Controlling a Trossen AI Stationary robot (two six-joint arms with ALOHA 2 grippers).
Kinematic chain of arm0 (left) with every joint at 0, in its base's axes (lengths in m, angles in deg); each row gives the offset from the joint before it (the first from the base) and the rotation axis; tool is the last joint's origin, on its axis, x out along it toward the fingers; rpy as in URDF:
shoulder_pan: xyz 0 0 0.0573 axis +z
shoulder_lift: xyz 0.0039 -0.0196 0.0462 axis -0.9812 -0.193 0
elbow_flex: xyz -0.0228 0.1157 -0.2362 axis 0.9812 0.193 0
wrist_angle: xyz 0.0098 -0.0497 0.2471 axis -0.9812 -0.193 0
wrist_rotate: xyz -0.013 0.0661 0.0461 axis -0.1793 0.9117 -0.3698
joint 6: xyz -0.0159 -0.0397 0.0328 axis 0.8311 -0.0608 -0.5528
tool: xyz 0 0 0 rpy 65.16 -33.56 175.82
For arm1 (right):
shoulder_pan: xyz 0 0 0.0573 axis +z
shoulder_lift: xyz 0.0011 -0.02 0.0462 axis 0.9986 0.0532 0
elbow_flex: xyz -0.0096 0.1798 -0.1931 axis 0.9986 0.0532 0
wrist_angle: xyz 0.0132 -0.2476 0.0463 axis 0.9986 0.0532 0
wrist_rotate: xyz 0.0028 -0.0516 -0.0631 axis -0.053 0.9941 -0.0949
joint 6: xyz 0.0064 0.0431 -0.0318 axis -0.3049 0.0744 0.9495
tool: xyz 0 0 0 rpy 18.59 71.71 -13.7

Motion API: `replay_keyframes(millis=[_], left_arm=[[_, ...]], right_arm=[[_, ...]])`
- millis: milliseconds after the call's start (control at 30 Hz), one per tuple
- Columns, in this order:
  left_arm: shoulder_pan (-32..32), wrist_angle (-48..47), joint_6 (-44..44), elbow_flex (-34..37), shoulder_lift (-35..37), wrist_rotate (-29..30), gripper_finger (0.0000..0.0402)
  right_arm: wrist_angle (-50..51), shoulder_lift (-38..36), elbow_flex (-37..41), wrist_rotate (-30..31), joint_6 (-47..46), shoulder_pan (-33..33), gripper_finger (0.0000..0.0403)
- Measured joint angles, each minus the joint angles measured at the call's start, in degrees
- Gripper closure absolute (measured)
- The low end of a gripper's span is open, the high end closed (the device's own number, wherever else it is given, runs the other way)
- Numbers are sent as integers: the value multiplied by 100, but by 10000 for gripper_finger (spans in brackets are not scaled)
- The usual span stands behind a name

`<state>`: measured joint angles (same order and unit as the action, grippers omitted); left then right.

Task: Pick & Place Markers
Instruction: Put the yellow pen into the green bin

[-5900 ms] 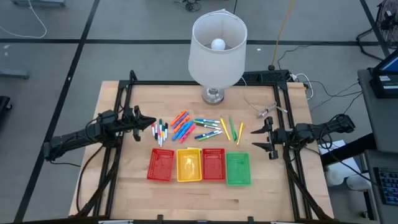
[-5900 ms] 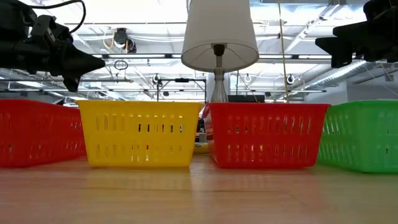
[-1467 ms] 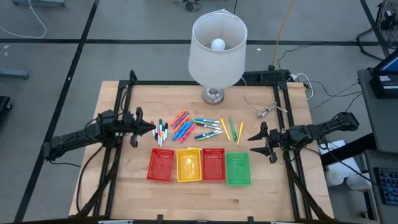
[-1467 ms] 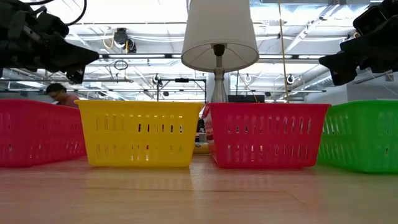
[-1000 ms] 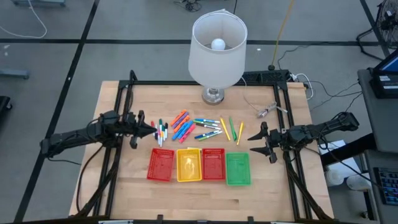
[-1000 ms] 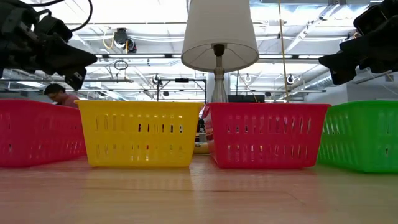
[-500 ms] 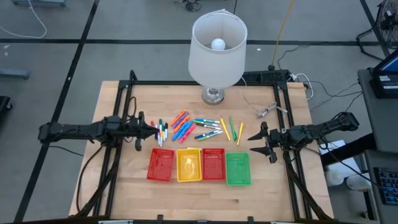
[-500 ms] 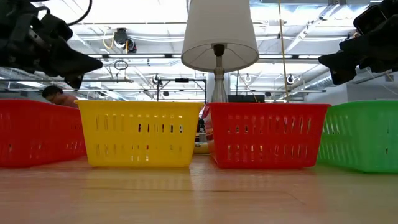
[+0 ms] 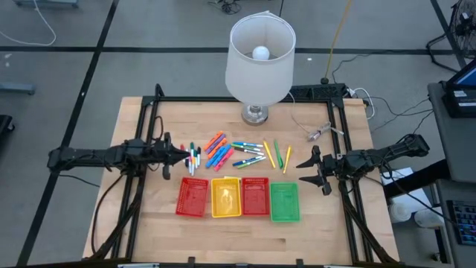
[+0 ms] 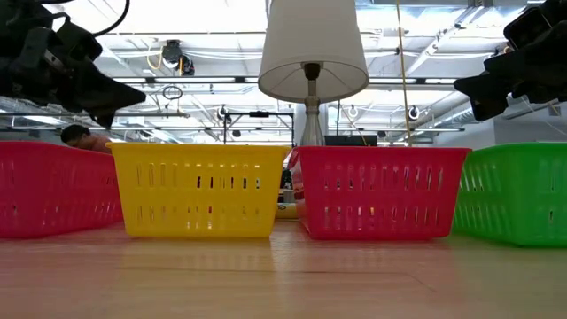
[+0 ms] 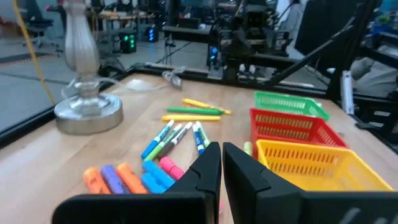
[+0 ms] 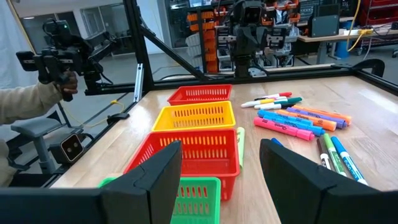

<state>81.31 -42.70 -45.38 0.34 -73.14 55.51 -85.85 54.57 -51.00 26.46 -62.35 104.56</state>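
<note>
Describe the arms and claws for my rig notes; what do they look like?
Both arms are dark, slim and jointed, with dark cables along them. The left claw and right claw each have two black, tapering fingers, blocky and matte in the wrist views. No markings are visible.

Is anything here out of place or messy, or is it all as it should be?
Nothing looks damaged or spilled. The markers lie loose on the table behind four baskets, none visibly sorted yet. A table lamp stands at the back, an unusual prop.
</note>
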Motion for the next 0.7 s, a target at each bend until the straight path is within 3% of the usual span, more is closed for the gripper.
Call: replay_keyframes(millis=[333,700], left_arm=[[-2,-341,-112,-11,505,-164,380],[-2,-351,-122,-11,536,-208,380]], right_arm=[[-1,-2,0,-4,-121,1,195],[-1,0,0,-2,60,0,195]])
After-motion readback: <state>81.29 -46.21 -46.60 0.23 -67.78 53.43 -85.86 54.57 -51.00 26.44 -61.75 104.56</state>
